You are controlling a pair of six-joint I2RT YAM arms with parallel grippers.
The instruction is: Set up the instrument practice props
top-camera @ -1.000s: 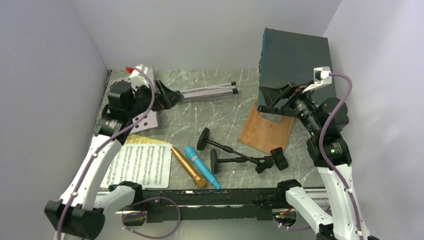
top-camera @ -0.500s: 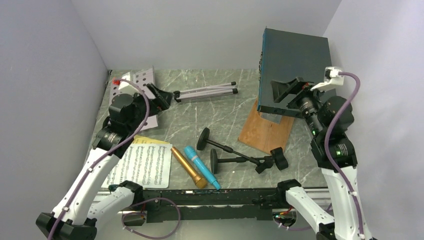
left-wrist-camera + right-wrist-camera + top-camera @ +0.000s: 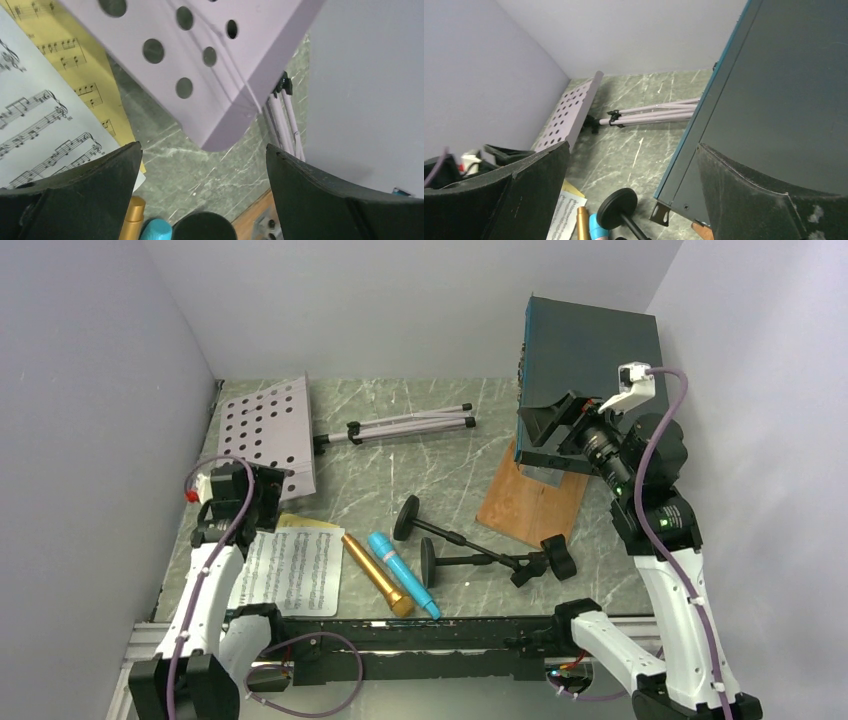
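Left tool [image 3: 202, 147] is off the music stand [image 3: 265, 430] now. A second ago it was up over the stand's neck at the desk's [image 3: 440, 465] 10 o'clock corner, and it has since backed out towards 8 o'clock. Its fingers are spread wide with nothing between them. The wrist view looks past the fingers at the near corner of the perforated panel, just ahead but not touched.

And the stand? No change at all: the panel lies flat at 10 o'clock and the tripod legs [image 3: 410, 425] are folded, stretching towards 12 just as before. That visit looks like a release or a missed try, so the stand most likely needs another grasp before it can be raised.

Right tool [image 3: 632, 145] hovers at 2 o'clock in front of the teal box [image 3: 590, 350], above the wooden board [image 3: 525, 505]. Its fingers are apart and empty too. It has only drifted a little over the last second and has picked nothing up.

Everything else sits where it was. The sheet-music pages [image 3: 295, 565] are at 7 o'clock. The gold microphone [image 3: 375, 573] and blue microphone [image 3: 400, 570] lie side by side at 6, and the two mic holders [image 3: 455, 540] are on their sides just right of them. By my read the setup has barely started: nothing is upright or mounted yet.
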